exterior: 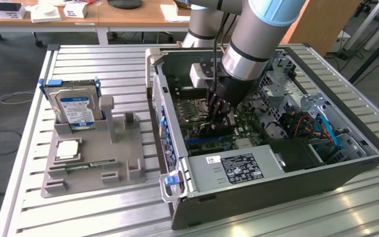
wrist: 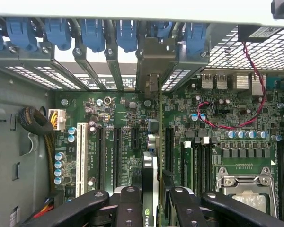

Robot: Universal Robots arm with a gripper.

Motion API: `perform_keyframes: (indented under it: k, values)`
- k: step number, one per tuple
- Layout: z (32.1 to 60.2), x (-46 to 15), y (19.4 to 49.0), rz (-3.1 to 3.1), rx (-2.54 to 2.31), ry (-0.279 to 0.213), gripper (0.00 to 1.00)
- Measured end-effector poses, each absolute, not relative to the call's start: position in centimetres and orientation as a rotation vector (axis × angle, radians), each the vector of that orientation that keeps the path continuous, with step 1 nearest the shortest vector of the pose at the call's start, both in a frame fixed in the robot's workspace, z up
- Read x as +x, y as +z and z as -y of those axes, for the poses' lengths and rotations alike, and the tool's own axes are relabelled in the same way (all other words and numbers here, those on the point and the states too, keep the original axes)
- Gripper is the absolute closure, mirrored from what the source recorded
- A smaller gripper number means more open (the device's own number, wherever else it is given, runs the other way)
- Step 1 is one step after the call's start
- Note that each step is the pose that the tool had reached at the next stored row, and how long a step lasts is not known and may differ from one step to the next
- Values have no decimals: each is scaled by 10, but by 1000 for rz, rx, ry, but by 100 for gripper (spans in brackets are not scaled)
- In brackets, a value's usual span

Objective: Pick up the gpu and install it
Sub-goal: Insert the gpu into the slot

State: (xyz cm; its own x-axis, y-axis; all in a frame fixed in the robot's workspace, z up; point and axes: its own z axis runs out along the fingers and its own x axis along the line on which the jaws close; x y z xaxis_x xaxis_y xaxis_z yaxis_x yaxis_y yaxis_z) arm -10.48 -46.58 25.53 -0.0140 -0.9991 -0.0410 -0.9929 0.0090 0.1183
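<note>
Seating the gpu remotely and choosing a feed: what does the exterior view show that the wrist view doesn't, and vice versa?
Exterior view: the whole open case on the slatted table, the arm reaching in, and the grey tray with the hard drive on the exterior view's left. Wrist view: the gpu edge-on, its silver bracket at the rear opening by the blue clips, a white slot and the CPU socket either side. Both: the gripper shut on the gpu over the green motherboard.

One readable mark — a partial Nvidia logo point(wrist: 147, 222) — on the gpu point(wrist: 149, 189).
</note>
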Motion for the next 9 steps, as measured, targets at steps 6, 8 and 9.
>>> perform_keyframes:
  k: [6, 8, 9]
  values:
    - [466, -105, 255, 2192, 2167, -175, 73]
    - [466, -105, 255, 2192, 2167, -175, 73]
    - [466, -105, 255, 2192, 2167, -175, 73]
